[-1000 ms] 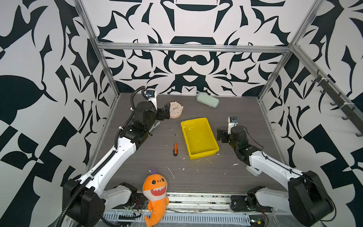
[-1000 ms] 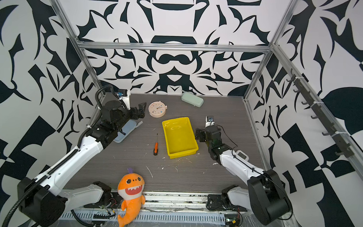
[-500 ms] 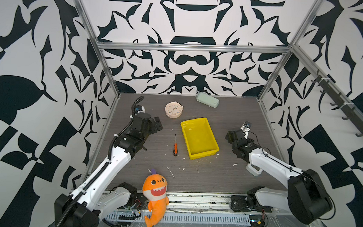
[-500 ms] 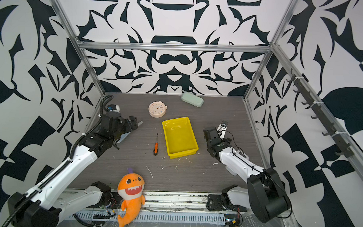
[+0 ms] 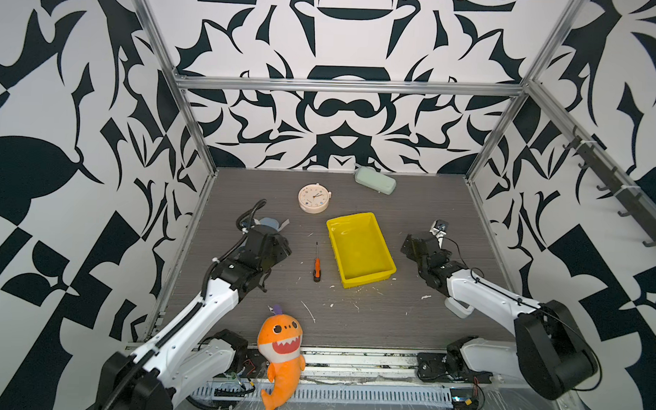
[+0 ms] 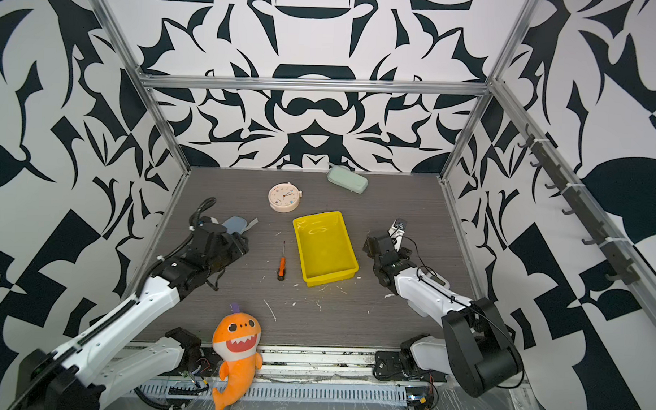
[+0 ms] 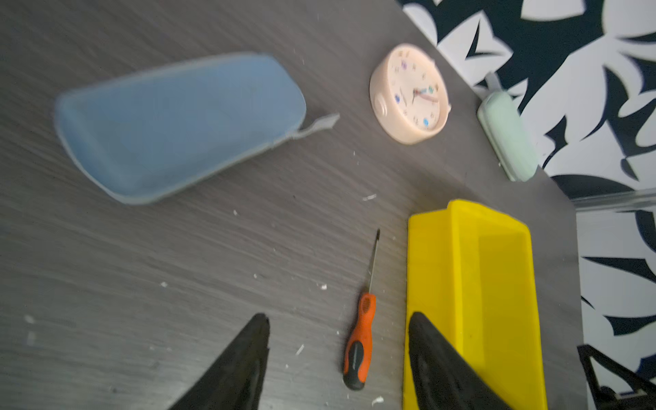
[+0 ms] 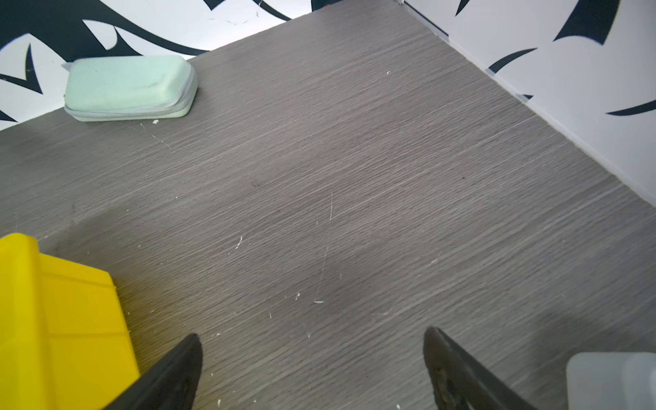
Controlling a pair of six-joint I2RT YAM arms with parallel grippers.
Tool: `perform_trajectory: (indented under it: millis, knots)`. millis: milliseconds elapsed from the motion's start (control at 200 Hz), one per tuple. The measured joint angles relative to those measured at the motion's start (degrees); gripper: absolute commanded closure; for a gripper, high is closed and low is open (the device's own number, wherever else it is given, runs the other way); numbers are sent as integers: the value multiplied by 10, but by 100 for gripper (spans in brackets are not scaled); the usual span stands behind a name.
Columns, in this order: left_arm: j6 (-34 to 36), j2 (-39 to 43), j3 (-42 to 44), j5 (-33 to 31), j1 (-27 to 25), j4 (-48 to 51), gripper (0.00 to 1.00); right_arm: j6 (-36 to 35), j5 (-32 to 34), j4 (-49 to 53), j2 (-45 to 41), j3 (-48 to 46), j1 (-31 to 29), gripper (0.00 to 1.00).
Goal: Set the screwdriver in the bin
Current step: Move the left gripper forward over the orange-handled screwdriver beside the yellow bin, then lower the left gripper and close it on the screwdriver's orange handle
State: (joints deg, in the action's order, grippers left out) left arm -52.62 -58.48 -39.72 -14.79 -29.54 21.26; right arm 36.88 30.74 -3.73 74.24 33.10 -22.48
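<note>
On the desk (image 5: 352,315) I count one screwdriver (image 5: 317,267), one bin (image 5: 358,248), one clock (image 5: 314,198), two zip cases and one plush shark (image 5: 280,347). Two arms work here.

The screwdriver lies flat on the desk just left of the bin, apart from its wall, with the shaft pointing to the back wall and the black butt to the front. The bin holds nothing.

The plush shark shows in both top views only. There the left arm half hides the blue case (image 6: 235,223), while the left wrist view shows it whole. The right wrist view shows a corner of the bin and the green case (image 8: 129,87), but not the screwdriver.

The left arm reaches low over the desk. Its tool (image 7: 339,317) stands open and empty, short of the screwdriver's handle. The right arm lies low to the right of the bin. Its tool (image 8: 312,333) is spread wide over bare desk, holding nothing.
</note>
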Motion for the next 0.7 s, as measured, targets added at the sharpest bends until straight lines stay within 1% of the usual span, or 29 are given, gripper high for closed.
perform_trajectory:
  millis: [125,255,350,410,585,700]
  knots:
    - [-20,-62,-1,-30,-78,-1,40,0,-1,-2,19,2,0,0]
    - [-26,-148,-28,-57,-136,-2,49,0,0,0,30,3,0,0]
    - [-27,-212,-61,-71,-158,-5,53,0,0,0,30,6,0,0]
    - [-28,-247,-81,-76,-168,-5,54,0,1,-4,30,6,0,1]
    - [-37,-313,-120,-89,-185,-5,58,2,-7,-2,34,8,0,0]
    - [-40,-365,-149,-87,-190,-2,62,2,-12,14,47,27,0,0]
